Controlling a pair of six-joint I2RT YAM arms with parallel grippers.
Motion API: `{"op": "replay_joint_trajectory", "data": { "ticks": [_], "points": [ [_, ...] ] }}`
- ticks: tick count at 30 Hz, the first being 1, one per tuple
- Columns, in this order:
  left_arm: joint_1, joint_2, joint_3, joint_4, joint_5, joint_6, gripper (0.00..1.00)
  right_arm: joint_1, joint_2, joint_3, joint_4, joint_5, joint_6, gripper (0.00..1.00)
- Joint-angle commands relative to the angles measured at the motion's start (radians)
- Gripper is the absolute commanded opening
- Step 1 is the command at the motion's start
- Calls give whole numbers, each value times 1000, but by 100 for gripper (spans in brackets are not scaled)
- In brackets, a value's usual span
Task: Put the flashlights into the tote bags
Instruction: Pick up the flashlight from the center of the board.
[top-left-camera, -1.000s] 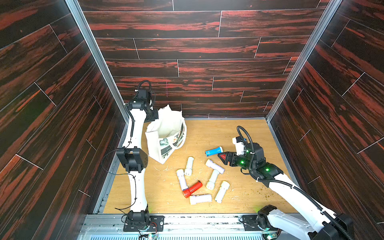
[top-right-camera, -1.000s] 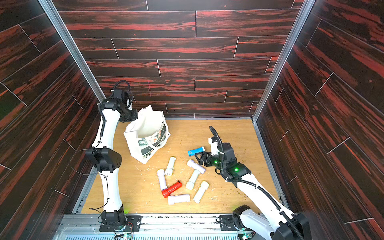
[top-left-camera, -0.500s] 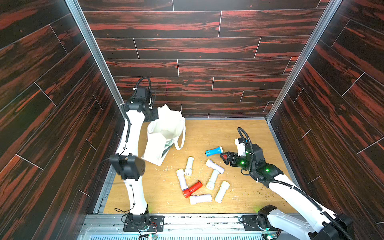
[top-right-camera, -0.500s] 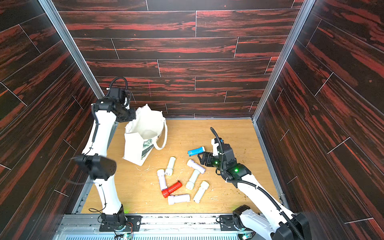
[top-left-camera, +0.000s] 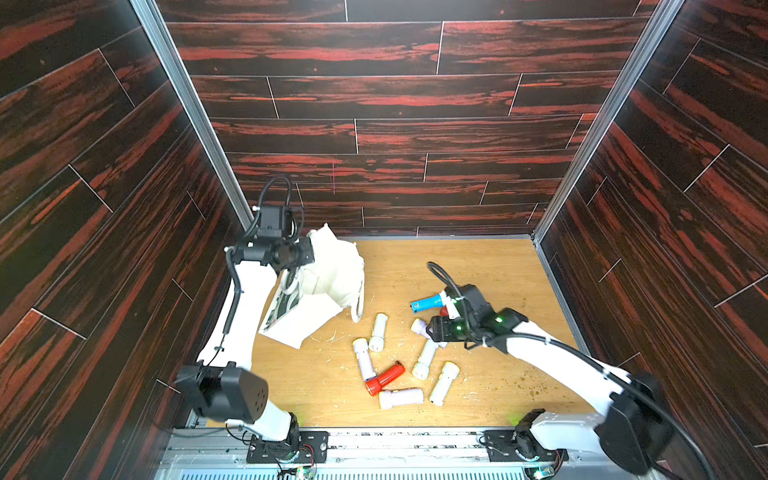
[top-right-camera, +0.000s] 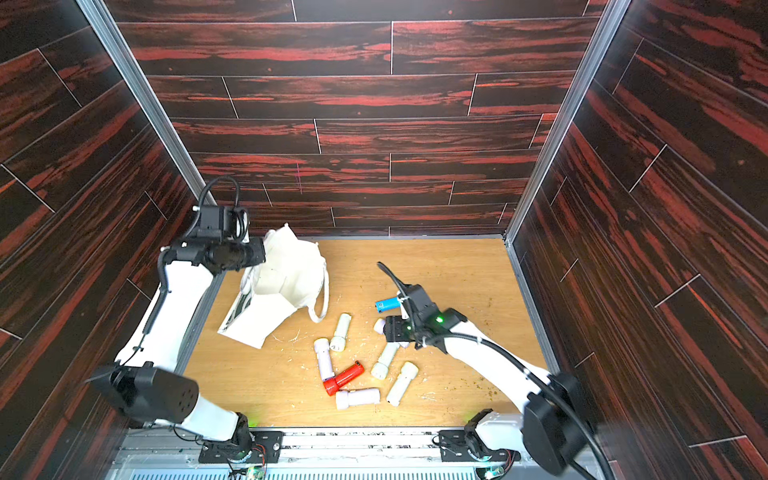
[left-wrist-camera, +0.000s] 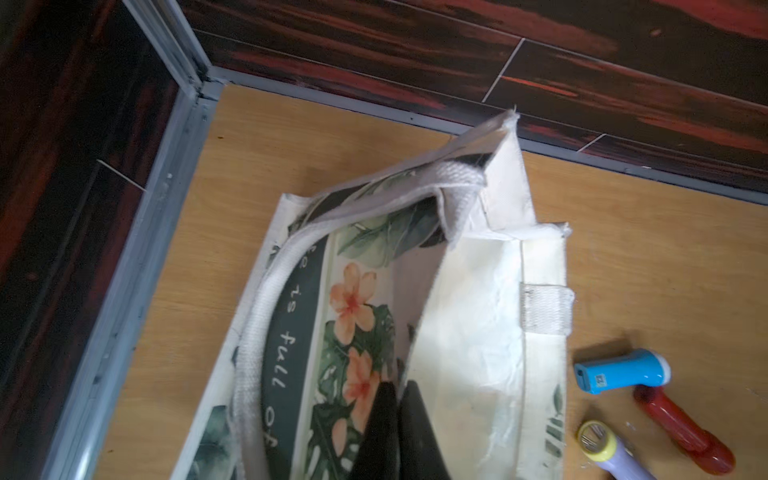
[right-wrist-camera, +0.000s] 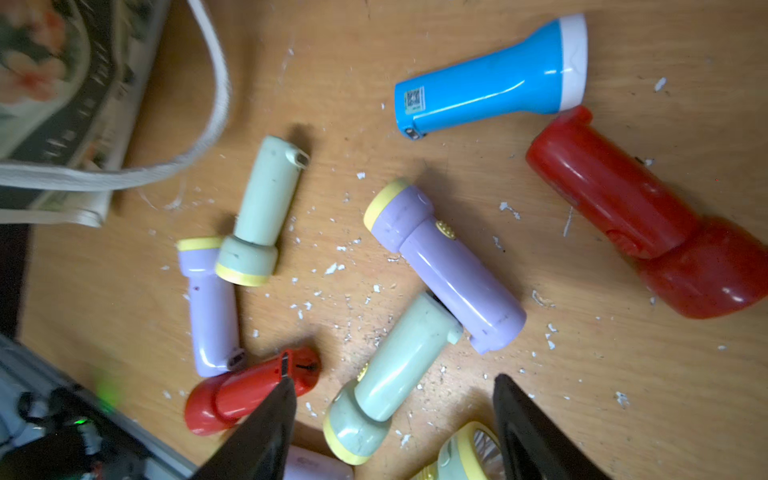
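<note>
Three dark wood-plank walls (top-left-camera: 395, 137), flecked plywood floor (top-left-camera: 478, 270) — left gripper (left-wrist-camera: 397, 388) pinching tote bag (left-wrist-camera: 469, 332), right gripper (right-wrist-camera: 394, 379) apart

Bright, even light from above warms the desk (top-left-camera: 478, 266); the dark walls (top-left-camera: 395, 95) look dim. Shadows are short and soft. The bag (top-left-camera: 332, 270) blows out to near-white in both top views. Glare streaks the blue flashlight (right-wrist-camera: 490, 89) and red flashlight (right-wrist-camera: 615, 195). In the right wrist view the bag is blurred; flashlights are sharp.
</note>
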Motion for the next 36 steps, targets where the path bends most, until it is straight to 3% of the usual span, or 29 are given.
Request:
{"op": "replay_joint_trajectory", "data": {
  "ticks": [1, 3, 7, 11, 20, 36],
  "points": [
    [2, -85, -52, 71, 62, -23, 0, 23, 41, 45, -128, 99, 55, 73],
    [3, -117, -89, 84, 77, -29, 0, 40, 55, 51, -163, 151, 111, 73],
    [3, -178, -149, 103, 110, -47, 0, 53, 40, 35, -279, 272, 298, 59],
    [2, -233, -196, 112, 131, -51, 0, 128, -32, -20, -322, 307, 457, 61],
    [-4, -330, -303, 141, 158, -50, 0, 374, -39, -88, -420, 337, 798, 60],
    [-10, -370, -356, 148, 181, -35, 0, 408, 42, -190, -185, 190, 839, 62]
  ]
}}
